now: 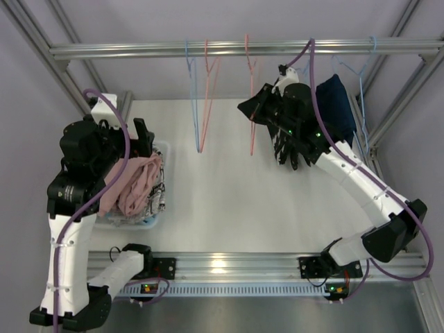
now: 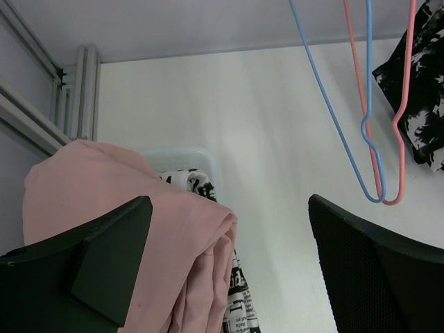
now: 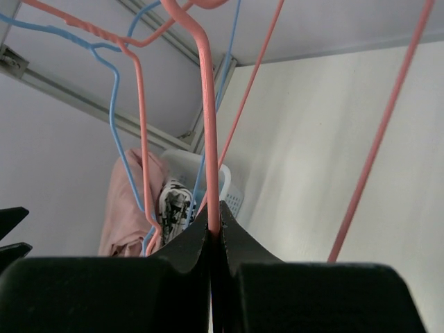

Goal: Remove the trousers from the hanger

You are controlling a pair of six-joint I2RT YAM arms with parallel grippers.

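Dusty pink trousers (image 1: 135, 184) lie heaped over white newsprint-pattern trousers (image 1: 158, 198) in a pale basket (image 1: 156, 220) at the left. My left gripper (image 1: 142, 142) hovers over that heap, open, with nothing between its fingers; its wrist view shows the pink trousers (image 2: 104, 194) and the newsprint trousers (image 2: 239, 291). My right gripper (image 1: 260, 111) is up by the rail, shut on the wire of a pink hanger (image 3: 208, 139). A black cloth with white blotches (image 1: 290, 149) hangs beside the right arm; what holds it is hidden.
A metal rail (image 1: 139, 50) crosses the back. A blue and a pink bare hanger (image 1: 200, 118) hang from it left of centre. At the right a dark navy garment (image 1: 336, 107) hangs on a blue hanger (image 1: 361, 76). Frame posts stand at both back corners.
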